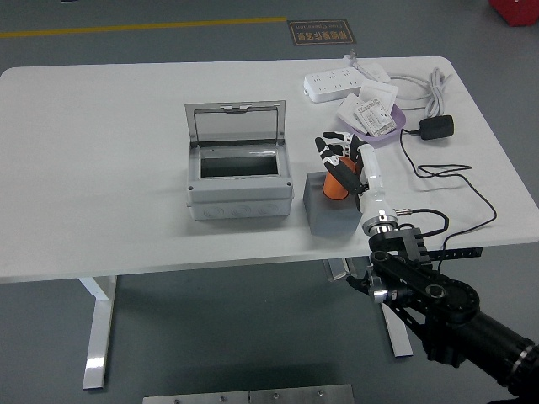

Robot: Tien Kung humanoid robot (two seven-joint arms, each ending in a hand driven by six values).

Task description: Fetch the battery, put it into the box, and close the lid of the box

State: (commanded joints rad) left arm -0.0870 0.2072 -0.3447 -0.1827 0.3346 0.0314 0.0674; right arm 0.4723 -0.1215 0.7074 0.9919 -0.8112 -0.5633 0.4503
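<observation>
On the white counter (101, 168), the right hand (339, 157) curls its fingers around the orange battery (335, 183), which stands upright in a grey holder block (330, 215) just right of the open-lidded grey box (237, 172). Beyond the block lies a white power strip (337, 82).

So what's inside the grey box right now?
The grey box stands with its lid up, and the part of its interior that shows is dark and holds nothing. The front wall hides the near floor. The orange battery is outside, on its grey holder, under the right hand.
</observation>
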